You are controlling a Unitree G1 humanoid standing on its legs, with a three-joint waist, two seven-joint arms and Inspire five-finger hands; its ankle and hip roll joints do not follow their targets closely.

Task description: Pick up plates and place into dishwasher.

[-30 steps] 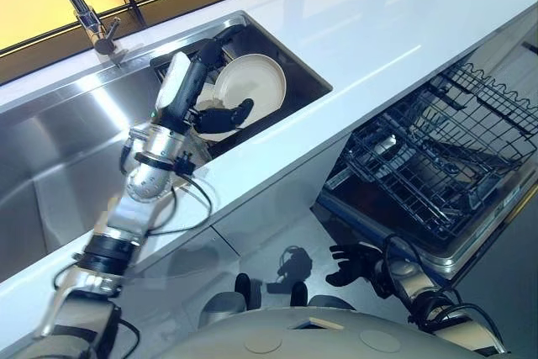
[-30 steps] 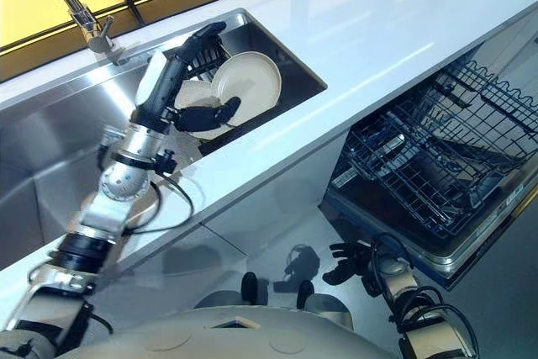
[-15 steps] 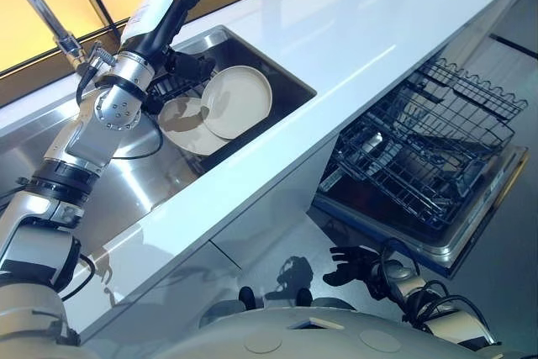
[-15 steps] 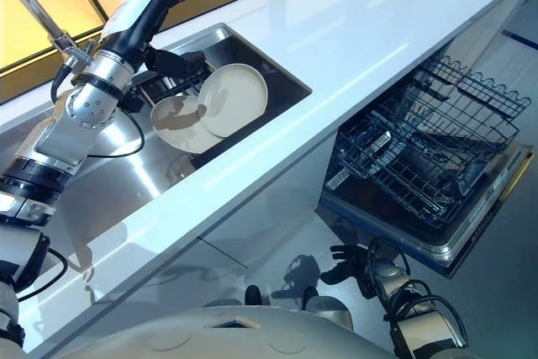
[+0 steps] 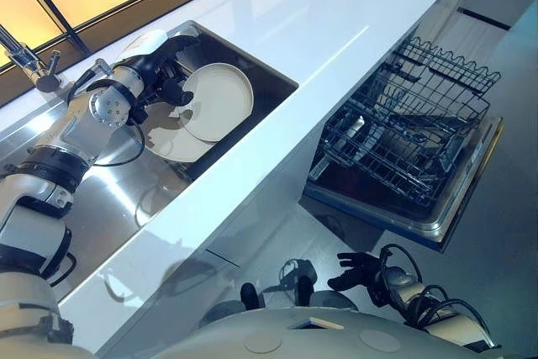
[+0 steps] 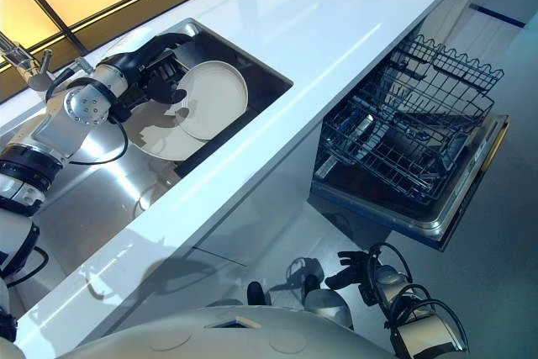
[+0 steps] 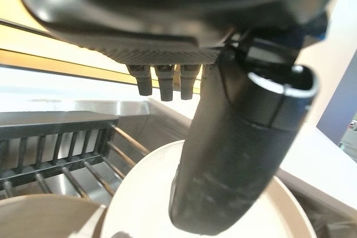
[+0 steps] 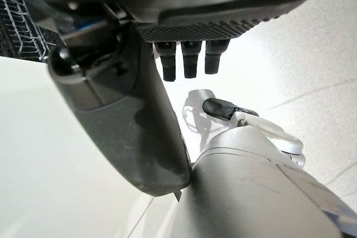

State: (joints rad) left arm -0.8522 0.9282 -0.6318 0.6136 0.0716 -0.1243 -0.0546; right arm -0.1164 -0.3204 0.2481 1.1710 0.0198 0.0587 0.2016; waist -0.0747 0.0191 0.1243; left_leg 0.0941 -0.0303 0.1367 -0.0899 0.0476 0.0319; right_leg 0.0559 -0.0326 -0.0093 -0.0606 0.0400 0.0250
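The left hand has dropped from above the counter into the steel sink, its fingers reaching behind the upright plate and its thumb in front, the grip not clearly closed. That round, matte cream plate leans over a second plate lying flatter in the sink. Right of the sink, the dishwasher's dark wire rack stands pulled out. The right hand hangs relaxed below the white counter.

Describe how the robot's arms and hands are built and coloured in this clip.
Both arms are silver-grey, jointed in rounded metal segments with black collars and thin black cables looping alongside. Each ends in a dark hand: the left hand has a white cover at its back, and the right hand is all black. Wrist views show textured black palms and thick matte thumbs.
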